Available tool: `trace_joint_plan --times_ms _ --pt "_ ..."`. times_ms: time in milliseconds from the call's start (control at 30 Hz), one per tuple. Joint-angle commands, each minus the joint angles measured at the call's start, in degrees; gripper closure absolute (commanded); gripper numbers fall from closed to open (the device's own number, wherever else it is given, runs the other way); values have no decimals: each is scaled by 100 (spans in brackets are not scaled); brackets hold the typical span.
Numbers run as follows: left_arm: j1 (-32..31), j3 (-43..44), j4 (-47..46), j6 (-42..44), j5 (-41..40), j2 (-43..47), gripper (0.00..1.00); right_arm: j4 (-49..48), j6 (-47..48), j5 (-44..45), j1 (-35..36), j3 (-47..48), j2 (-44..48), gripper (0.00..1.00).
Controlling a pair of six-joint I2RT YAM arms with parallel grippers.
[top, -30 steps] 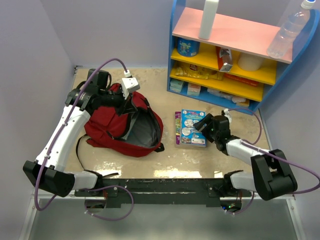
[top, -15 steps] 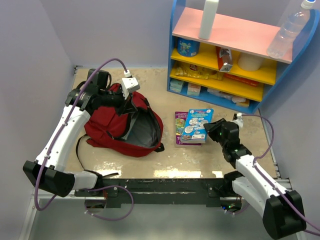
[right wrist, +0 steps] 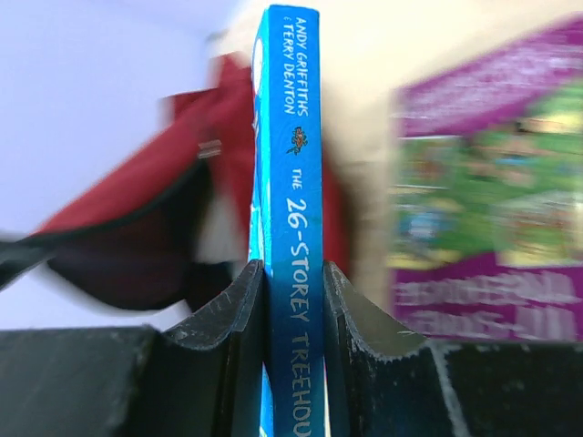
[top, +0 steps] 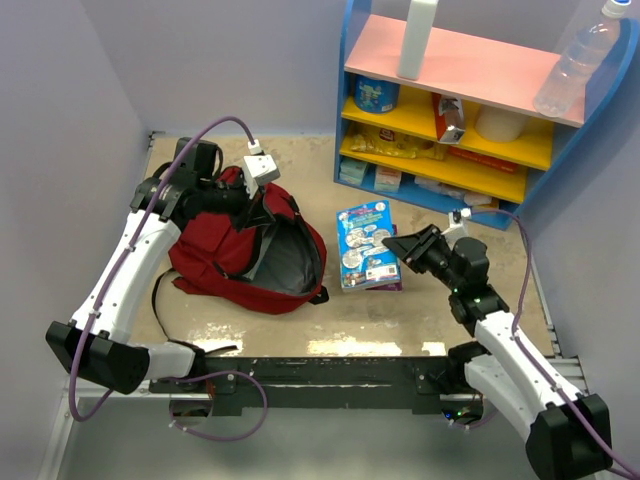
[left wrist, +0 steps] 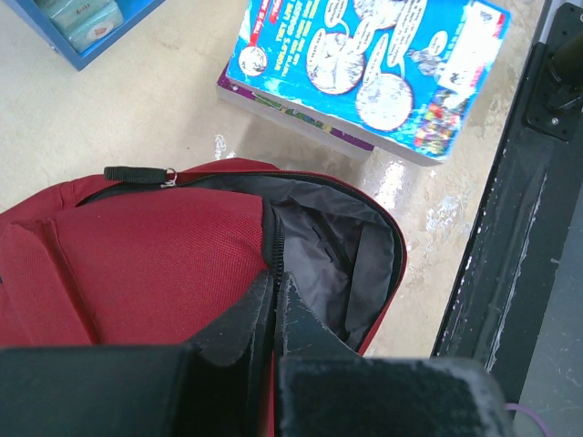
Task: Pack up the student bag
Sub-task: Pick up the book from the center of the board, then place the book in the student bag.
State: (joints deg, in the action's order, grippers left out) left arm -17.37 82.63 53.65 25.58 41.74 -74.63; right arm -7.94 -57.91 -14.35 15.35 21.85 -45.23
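Observation:
The student bag (top: 215, 255), a dark red backpack, lies left of centre with its mouth open and its grey lining (top: 290, 262) showing. My left gripper (top: 261, 212) is shut on the zipper edge of the bag's opening (left wrist: 273, 273) and holds it up. My right gripper (top: 405, 247) is shut on a blue book (top: 362, 243), gripping it by the spine (right wrist: 293, 182) and holding it tilted above the table, just right of the bag. A purple book (top: 388, 286) lies flat on the table under it and also shows in the right wrist view (right wrist: 492, 218).
A blue shelf unit (top: 520, 212) with yellow and pink boards stands at the back right, holding packets, a cup, a bottle and other items. A black rail (top: 330, 372) runs along the near edge. Walls close in on the left and at the back.
My right gripper has lifted the blue book off the purple book and carried it left toward the bag's opening. The left arm and the bag have not moved.

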Motion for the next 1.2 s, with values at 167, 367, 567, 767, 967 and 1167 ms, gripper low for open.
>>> trace_joint_plan --times_ms 167,367,567,767,967,1167 --pt "-30 174 -355 -106 186 71 100 -3468 -1724 -2318 107 65 -319 100" --pt "-21 227 -390 -194 212 54 100 -2871 -1197 -2564 827 469 -1127 100" --pt "-21 262 -364 -203 203 54 100 -2756 -880 -2783 1285 803 -1944 100" --pt "-30 306 -346 -203 203 54 100 -2825 -651 -2757 1637 1278 -2856 100" --pt "-30 350 -250 -159 160 45 100 -3643 -950 -2705 1883 1919 -3904 100" --pt "-21 342 -214 -124 133 71 100 -4530 -1520 -2766 1910 2517 -4652 100"
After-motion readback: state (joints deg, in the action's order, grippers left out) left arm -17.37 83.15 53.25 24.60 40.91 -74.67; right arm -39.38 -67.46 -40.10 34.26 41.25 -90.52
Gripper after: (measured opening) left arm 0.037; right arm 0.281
